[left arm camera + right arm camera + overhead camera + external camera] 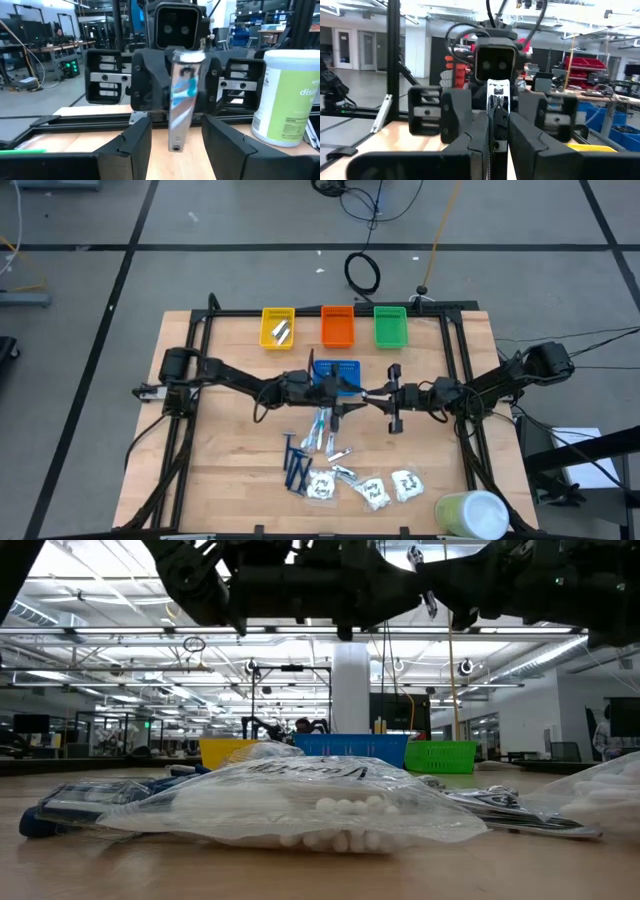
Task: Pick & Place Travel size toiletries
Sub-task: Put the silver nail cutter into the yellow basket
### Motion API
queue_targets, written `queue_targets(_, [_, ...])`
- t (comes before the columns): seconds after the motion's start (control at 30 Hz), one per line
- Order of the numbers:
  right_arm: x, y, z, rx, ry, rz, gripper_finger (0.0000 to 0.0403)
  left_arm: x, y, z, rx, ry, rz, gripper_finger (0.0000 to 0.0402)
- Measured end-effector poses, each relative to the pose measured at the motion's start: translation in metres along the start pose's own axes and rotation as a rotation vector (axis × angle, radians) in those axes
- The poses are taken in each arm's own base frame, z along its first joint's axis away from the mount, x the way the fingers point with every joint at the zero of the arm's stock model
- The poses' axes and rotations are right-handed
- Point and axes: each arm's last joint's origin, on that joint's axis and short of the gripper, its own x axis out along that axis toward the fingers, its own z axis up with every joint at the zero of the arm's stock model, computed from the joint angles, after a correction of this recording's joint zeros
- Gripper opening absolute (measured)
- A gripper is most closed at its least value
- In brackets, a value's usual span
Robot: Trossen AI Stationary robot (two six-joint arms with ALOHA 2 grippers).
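Note:
My right gripper (495, 135) is shut on a slim silvery packet with blue print (182, 95), held above the middle of the table (362, 393). My left gripper (172, 150) faces it, open. Its fingers stand on either side of the packet's free end (175, 145) without touching it. On the wood near the front lie dark blue razors (295, 465), light-blue-and-white sticks (320, 428) and white sachets (375, 492). Two silvery packets (282, 330) lie in the yellow tray (266, 320). In the low view, clear bags (290, 805) fill the foreground. My right gripper pinches the packet between its two fingers (480, 142) at one end (497, 107), coming level from the table's right side. The packet is lifted clear of the table. It sticks out past the fingertips toward my left gripper.
The orange tray (338, 326) and green tray (390, 327) stand at the far edge, the blue tray (345, 367) just behind the grippers. A big pale green-and-white cylinder (472, 515) stands at the near right corner. A black frame (455, 360) borders the work area.

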Motion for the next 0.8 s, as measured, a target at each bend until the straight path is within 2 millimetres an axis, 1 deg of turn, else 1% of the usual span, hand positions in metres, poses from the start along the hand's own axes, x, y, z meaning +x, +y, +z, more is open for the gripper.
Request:
queue_targets(0.17, [0.0001,0.0003,0.0011,-0.001,-0.012,0.011,0.0040,0.0070,0.0002,-0.0048,-0.039,0.001,0.000,0.0172])
queue_targets(0.57, [0.0001,0.0003,0.0010,-0.001,-0.011,0.011,0.0040,0.0071,0.0002,-0.0050,-0.014,-0.002,0.001,0.0169])
queue_targets(0.67, [0.0001,0.0003,0.0010,-0.001,-0.011,0.011,0.0040,0.0070,0.0002,-0.0051,-0.015,-0.002,0.001,0.0143])
queue_targets(0.8, [0.0001,0.0001,0.0010,-0.001,-0.010,0.007,0.0040,0.0070,0.0000,-0.0050,-0.014,-0.003,-0.003,0.0074])
